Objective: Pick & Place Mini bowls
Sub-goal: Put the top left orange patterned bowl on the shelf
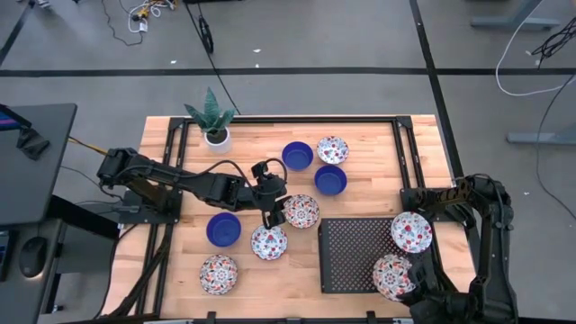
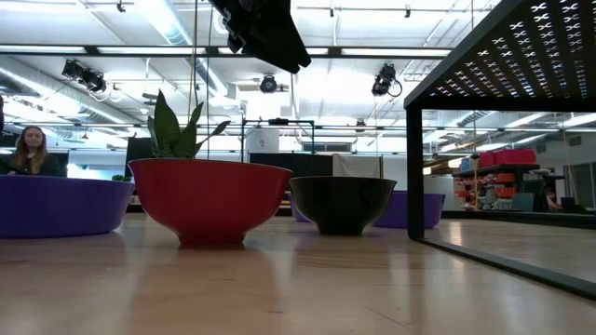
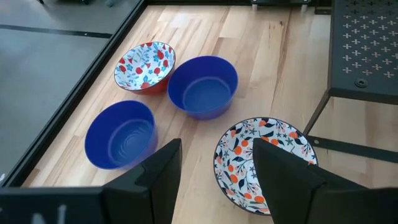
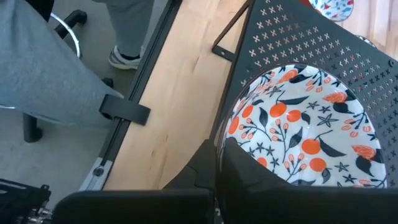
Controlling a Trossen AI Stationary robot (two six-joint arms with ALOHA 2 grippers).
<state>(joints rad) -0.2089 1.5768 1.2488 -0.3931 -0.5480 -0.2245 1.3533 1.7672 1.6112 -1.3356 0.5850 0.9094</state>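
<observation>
My left gripper [image 1: 270, 209] over table middle, fingers [image 3: 163, 171] spread, patterned bowl [image 3: 264, 163] below. That bowl beside black perforated rack [image 1: 360, 254]. Two blue bowls [image 3: 203, 85] and one floral bowl [image 3: 144, 65] ahead toward far edge; another blue bowl [image 1: 223, 229] and two floral ones nearer front. My right gripper [image 1: 416, 277] at rack's right side, pinching rim of orange-flowered bowl [image 4: 305, 127] resting on rack. Second floral bowl [image 1: 410, 231] on rack. Potted plant [image 1: 214, 119] at back.

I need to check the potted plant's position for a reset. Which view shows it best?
The high view: the potted plant shows whole at the table's far edge. The low view shows only leaves behind a bowl; the wrist views miss it.
</observation>
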